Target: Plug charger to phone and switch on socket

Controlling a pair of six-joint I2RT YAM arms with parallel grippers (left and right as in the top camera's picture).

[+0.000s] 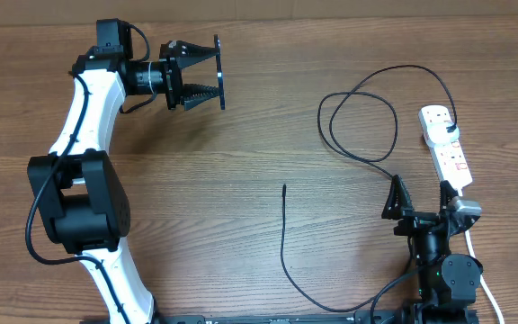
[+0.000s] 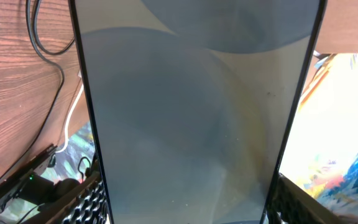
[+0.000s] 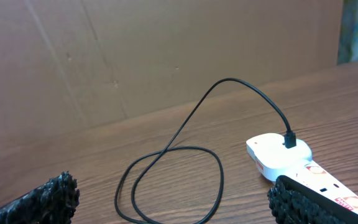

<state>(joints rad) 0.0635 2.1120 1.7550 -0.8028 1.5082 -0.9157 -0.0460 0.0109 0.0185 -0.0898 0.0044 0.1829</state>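
One phone [image 2: 185, 124], one charger [image 1: 282, 229], one socket [image 1: 441, 130]: left end effector [image 1: 212, 72] gripped the phone upper left; right end effector [image 1: 418, 187] gaped just below the socket.

One charger [image 1: 283, 225], one socket [image 1: 446, 148], probably one phone [image 2: 191, 112].

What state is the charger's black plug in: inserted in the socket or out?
Inserted: the charger's plug stands upright in the end outlet of the socket.

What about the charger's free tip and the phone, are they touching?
Apart. Overhead, the charger tip lies on the table, bare wood between it and the phone in the left gripper.
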